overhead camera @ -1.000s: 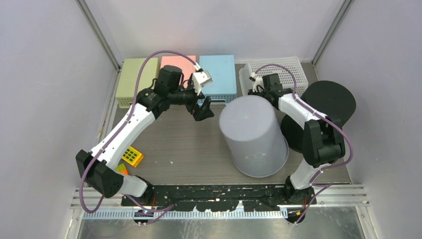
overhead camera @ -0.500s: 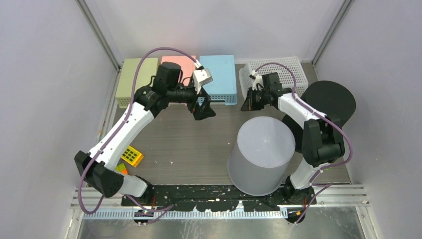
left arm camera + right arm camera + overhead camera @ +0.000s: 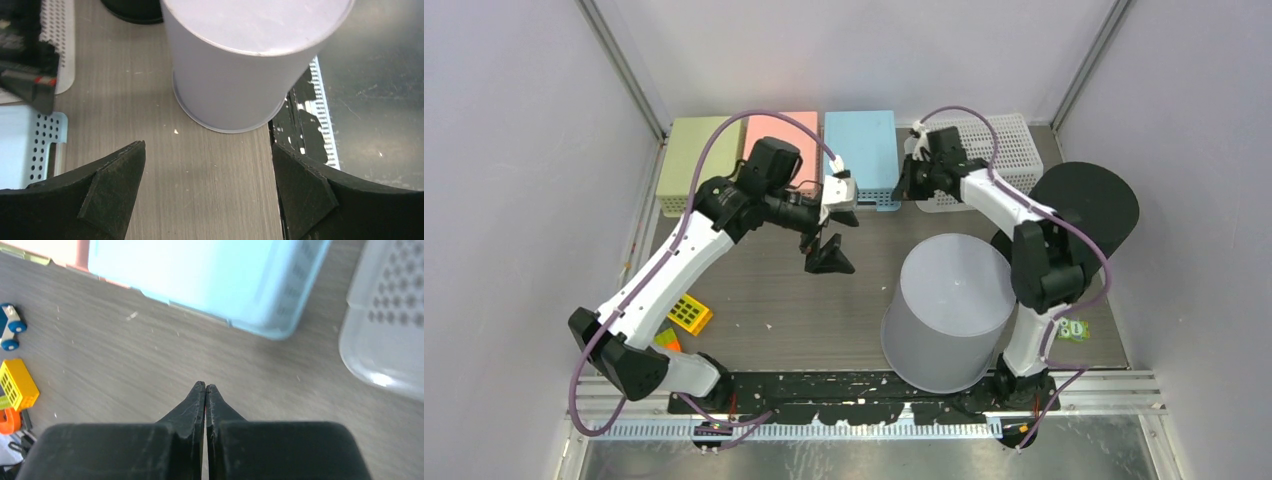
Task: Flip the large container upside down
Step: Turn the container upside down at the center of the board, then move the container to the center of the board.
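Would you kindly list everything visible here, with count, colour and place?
large container: 1, pale grey, upside down, near right
olive basket: 1, olive, far left
pink basket: 1, pink, far centre-left
blue basket: 1, blue, far centre
white basket: 1, white, far right
large container: 1 clearly, black, right edge
toy block: 1, yellow, near left
toy car: 1, white and blue, left side
left end effector: 1, black, open, mid-table
right end effector: 1, black, shut, near blue basket
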Controlling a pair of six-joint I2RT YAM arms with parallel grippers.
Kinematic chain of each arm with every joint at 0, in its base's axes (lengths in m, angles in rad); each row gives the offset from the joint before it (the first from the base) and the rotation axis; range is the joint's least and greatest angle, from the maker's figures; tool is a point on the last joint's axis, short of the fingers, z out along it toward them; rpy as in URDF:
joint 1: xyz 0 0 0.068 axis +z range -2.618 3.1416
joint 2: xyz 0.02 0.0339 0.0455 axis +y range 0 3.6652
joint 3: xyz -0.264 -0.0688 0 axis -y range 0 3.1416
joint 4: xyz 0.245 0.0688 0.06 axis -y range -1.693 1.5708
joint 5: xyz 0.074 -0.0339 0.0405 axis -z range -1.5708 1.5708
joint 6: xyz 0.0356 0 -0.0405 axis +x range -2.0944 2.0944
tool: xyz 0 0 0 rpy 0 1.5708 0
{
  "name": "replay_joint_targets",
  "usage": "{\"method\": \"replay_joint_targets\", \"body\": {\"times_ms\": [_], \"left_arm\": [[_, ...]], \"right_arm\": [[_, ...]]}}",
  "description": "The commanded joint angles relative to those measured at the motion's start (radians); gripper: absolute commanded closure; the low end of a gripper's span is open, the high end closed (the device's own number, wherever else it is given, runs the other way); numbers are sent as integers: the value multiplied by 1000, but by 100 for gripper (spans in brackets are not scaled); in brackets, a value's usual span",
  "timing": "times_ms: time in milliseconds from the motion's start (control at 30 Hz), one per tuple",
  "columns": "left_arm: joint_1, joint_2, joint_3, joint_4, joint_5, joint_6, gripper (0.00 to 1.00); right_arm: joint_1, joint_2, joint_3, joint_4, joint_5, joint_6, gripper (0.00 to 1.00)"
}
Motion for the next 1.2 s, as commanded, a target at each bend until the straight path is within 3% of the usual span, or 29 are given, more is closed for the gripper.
{"method": "replay_joint_targets", "body": {"times_ms": [0,300,467,633,900,1000,1167], "left_arm": [[-34,-49,5,-121,-6,179,0],[-59,-58,16,-167,-94,252,0],[-95,-41,46,-163,-159,227,0],[-142,-15,56,-166,-199,231,0],[-148,-38,38,-116,-253,186,0],[-107,-67,38,-77,-272,134,0],[-45,-139,5,-32,-309,107,0]], "right_arm": [[74,138,201,23,85,83,93],[140,546,871,-213,171,103,93],[109,529,995,-311,99,28,93],[47,275,838,-388,-44,-131,86],[-30,-256,396,-417,95,-400,57],[-42,-397,361,-514,120,-525,45],[-43,-605,409,-861,41,-842,24]]}}
